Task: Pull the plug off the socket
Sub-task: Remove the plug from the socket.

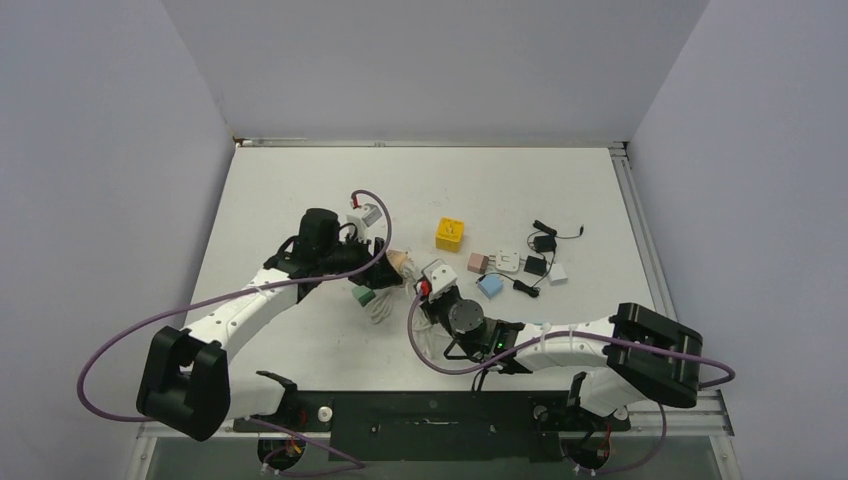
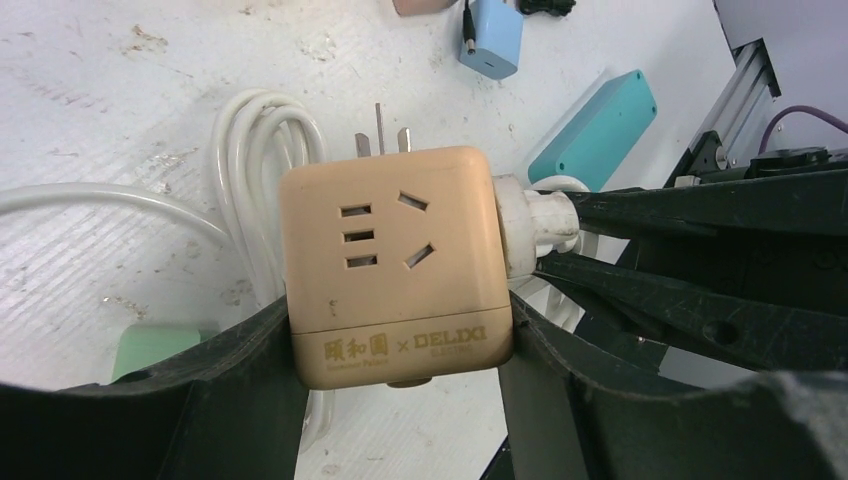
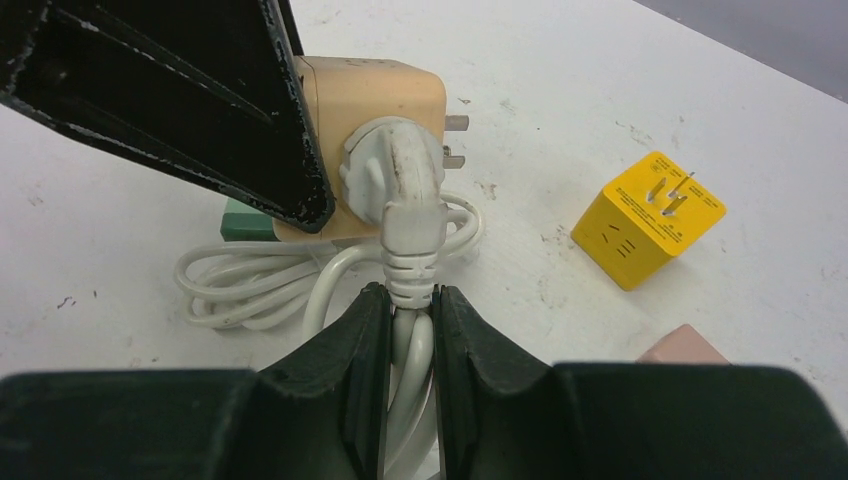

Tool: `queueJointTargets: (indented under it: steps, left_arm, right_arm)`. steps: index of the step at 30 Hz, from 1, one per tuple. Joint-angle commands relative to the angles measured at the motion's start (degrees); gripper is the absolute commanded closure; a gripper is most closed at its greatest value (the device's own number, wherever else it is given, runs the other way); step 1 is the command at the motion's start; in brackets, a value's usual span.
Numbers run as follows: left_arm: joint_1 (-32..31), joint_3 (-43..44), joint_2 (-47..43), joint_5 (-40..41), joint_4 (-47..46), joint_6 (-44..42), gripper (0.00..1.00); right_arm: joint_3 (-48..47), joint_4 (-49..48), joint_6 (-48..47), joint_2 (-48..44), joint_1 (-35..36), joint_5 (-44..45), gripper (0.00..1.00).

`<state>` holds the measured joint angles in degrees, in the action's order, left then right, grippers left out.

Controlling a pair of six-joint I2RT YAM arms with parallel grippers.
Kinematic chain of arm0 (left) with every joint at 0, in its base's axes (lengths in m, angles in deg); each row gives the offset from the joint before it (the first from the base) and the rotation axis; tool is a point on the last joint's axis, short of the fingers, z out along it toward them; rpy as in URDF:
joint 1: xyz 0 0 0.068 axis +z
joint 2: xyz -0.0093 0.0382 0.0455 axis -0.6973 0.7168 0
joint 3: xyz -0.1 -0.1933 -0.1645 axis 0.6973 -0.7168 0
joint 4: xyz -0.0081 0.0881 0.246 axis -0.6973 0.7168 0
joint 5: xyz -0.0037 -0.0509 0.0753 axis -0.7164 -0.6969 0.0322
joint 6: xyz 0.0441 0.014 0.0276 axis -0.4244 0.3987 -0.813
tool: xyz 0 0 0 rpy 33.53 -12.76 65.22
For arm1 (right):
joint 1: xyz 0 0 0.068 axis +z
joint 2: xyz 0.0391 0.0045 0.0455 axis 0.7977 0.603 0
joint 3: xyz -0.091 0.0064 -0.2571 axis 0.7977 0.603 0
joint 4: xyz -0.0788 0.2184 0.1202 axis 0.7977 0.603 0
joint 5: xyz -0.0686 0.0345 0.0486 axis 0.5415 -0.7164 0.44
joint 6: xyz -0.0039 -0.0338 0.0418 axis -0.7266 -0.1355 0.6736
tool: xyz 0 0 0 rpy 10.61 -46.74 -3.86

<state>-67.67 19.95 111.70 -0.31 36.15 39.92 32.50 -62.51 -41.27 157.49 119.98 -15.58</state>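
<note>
Gripping the socket cube (image 2: 398,262) in my left claw (image 2: 400,390), my right claw (image 3: 410,330) pinches the cord below the plug (image 3: 395,175), which remains seated; pulling is left.

Beige cube socket (image 2: 398,265) held with prongs sideways; white plug (image 3: 395,175) seated in its side, cord (image 3: 270,275) coiled underneath.

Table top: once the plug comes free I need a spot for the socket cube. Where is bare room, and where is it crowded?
Bare: the far strip of the table behind the yellow cube, and the near left edge. Crowded: the adapters right of centre, and the coiled cord under the socket cube.
</note>
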Motion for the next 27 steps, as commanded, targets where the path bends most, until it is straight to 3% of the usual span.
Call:
queueJointTargets:
  steps: [1, 9, 14, 19, 27]
  left_arm:
    - [1.9, 0.2, -6.0, -8.5, -12.9, 3.0, 1.0]
    - [1.9, -0.5, -6.9, -6.8, -13.1, 3.1, 1.0]
    - [-1.1, 3.5, -6.2, 12.3, 1.7, -5.0, 1.0]
    - [-6.6, 6.1, -3.9, 29.4, 9.2, -9.7, 1.0]
    - [-9.9, 8.1, -0.1, 39.8, 13.8, -11.3, 1.0]
  right_arm:
    - [-2.8, 2.8, 2.4, 4.0, -2.0, 2.2, 0.95]
    - [-3.8, 3.6, 3.3, 5.0, -2.4, 1.1, 0.95]
    - [-3.0, 3.2, 3.4, 3.0, -2.4, 1.0, 0.95]
    - [-0.6, 1.3, 3.1, -0.8, -2.4, 1.2, 0.95]
    - [3.5, -1.7, 1.9, -8.0, -2.5, 2.2, 0.95]
